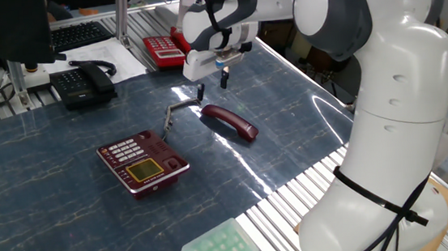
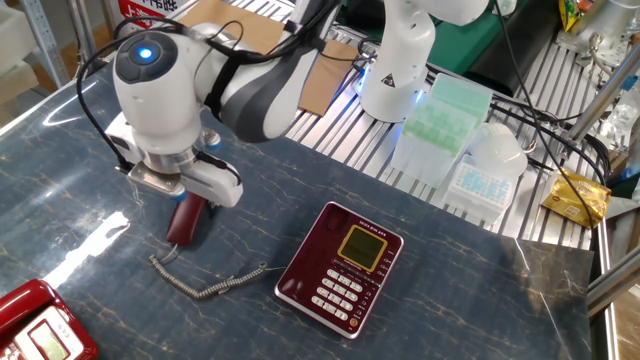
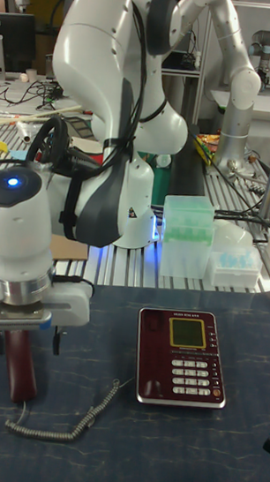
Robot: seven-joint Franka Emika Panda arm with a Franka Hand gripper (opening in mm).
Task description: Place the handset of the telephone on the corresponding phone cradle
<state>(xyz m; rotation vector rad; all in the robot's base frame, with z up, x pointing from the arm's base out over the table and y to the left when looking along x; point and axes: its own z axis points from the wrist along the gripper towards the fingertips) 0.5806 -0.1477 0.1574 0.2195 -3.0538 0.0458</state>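
The dark red handset (image 1: 229, 122) lies on the dark marbled table, apart from its telephone (image 1: 142, 163). Its grey coiled cord (image 2: 205, 287) trails across the tabletop between them. The phone cradle (image 3: 148, 353) is the empty strip along the base's side, beside the pale buttons and yellow-green display. My gripper (image 1: 212, 86) hangs open a little above the handset's far end, with nothing between its fingers. In the tall fixed view my gripper (image 3: 28, 343) straddles the handset (image 3: 23, 376) from above. In the other fixed view the wrist covers the handset's upper end (image 2: 185, 222).
A black desk phone (image 1: 82, 81) and a bright red phone (image 1: 160, 48) stand at the table's far side. Green tip boxes (image 2: 445, 110) and clear containers sit on the slatted bench past the table edge. My arm's base (image 2: 395, 70) stands behind the telephone.
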